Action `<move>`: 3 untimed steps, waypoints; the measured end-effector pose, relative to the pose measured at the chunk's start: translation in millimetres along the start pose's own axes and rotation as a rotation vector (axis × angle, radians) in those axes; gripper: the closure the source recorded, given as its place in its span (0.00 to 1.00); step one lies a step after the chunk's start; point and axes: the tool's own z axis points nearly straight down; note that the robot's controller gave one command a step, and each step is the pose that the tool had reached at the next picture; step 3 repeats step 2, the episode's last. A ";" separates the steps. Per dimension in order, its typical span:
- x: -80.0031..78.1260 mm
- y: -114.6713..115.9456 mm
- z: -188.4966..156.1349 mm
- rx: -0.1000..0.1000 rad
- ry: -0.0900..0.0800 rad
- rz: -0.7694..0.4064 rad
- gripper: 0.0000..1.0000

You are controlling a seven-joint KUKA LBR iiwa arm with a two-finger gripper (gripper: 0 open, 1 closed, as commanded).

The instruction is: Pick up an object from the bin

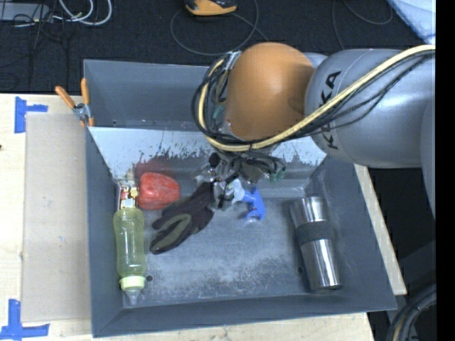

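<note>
My gripper (pixel 226 185) hangs below the arm's orange cover, low over the middle of the bin. Right under it lies the wrist end of a black glove (pixel 181 222), which stretches down and to the left across the bin floor. A small blue plastic piece (pixel 252 206) lies just right of the gripper, partly hidden by it. To the left of the gripper, a red rounded thing (pixel 158 189) rests near the bin's back wall and touches the glove's upper edge.
A clear yellow-green bottle (pixel 130 246) lies along the left wall, cap toward the front. A shiny metal cylinder with a black band (pixel 316 244) lies by the right wall. The arm and its cables cover the bin's back right.
</note>
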 end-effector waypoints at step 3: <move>6.8 11.6 -116.8 -0.002 0.004 -0.021 1.00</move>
